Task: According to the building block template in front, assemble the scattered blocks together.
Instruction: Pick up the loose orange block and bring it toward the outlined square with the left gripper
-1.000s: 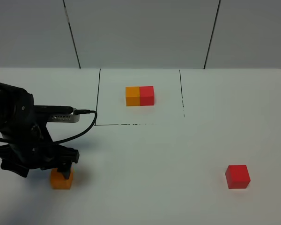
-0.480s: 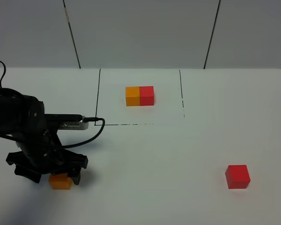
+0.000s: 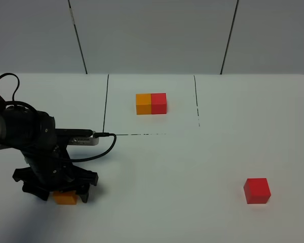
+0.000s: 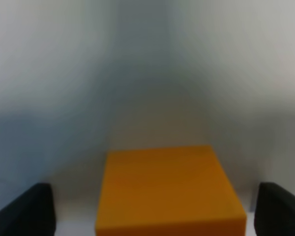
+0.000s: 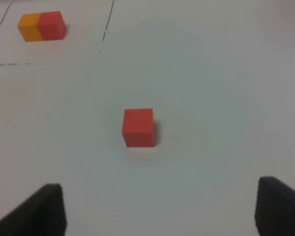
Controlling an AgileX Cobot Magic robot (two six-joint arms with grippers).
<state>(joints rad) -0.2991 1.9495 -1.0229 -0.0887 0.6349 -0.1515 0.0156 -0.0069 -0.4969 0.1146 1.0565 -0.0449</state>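
Lying on a white table (image 3: pixel 157 167) before a grey panelled wall (image 3: pixel 152 35): template (image 3: pixel 151 103) inside black-lined area (image 3: pixel 106 104); red cube (image 3: pixel 257 190) front right. Left gripper (image 4: pixel 150 216) spread around orange cube (image 4: pixel 169 189), front left; right gripper (image 5: pixel 160 211) spread, empty.

Left gripper (image 3: pixel 64 194) — jaws either side of the orange cube (image 3: pixel 65 198) — red cube (image 3: pixel 257 191) well apart.
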